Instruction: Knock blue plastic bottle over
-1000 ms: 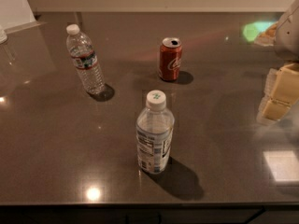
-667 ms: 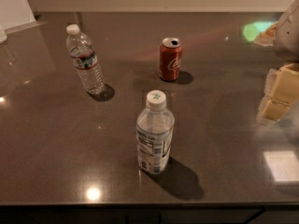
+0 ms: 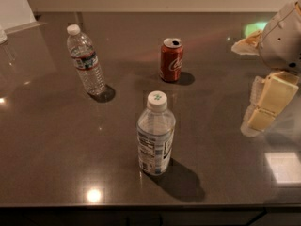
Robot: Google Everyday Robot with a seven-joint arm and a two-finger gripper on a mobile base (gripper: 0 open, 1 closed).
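Observation:
The blue plastic bottle [image 3: 155, 135] stands upright at the front middle of the dark table [image 3: 56, 140]. It is short and stout, of clear plastic, with a white cap bearing a green mark and a pale blue-and-white label. My gripper [image 3: 261, 116] hangs at the right edge of the view, cream-coloured, above the table. It is well to the right of the bottle and a little farther back, not touching it.
A taller, slimmer clear bottle with a red-banded label [image 3: 86, 61] stands at the back left. A red soda can [image 3: 171, 60] stands upright behind the blue bottle. The table's front edge [image 3: 141, 205] runs just in front of the blue bottle.

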